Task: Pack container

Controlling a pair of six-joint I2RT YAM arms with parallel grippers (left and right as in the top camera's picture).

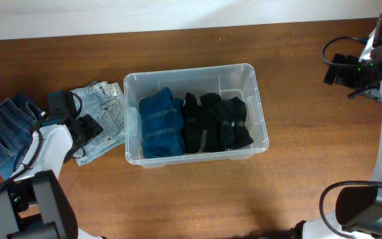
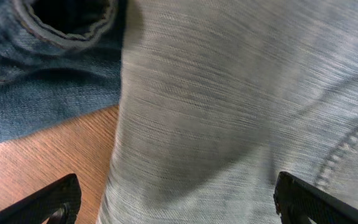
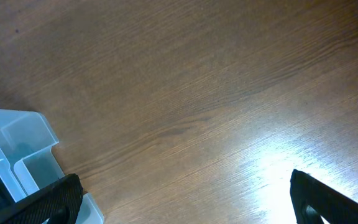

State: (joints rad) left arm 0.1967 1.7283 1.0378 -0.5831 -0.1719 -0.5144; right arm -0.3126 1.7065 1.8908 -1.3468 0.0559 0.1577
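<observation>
The clear plastic container [image 1: 260, 109] stands mid-table and holds a folded blue garment [image 1: 159, 123] at its left and folded black garments [image 1: 216, 121] at its right. Its corner shows in the right wrist view [image 3: 14, 146]. Light-wash folded jeans [image 1: 108, 116] lie left of the container; they fill the left wrist view [image 2: 229, 112]. My left gripper [image 1: 85, 131] is open just above these jeans, fingers wide apart [image 2: 178, 200]. My right gripper [image 3: 185, 199] is open and empty over bare table, far right of the container.
Darker blue jeans [image 1: 5, 129] lie at the far left table edge; they also show in the left wrist view [image 2: 36, 68]. A pale wall strip [image 1: 178, 13] borders the far edge of the wooden table [image 1: 197, 199].
</observation>
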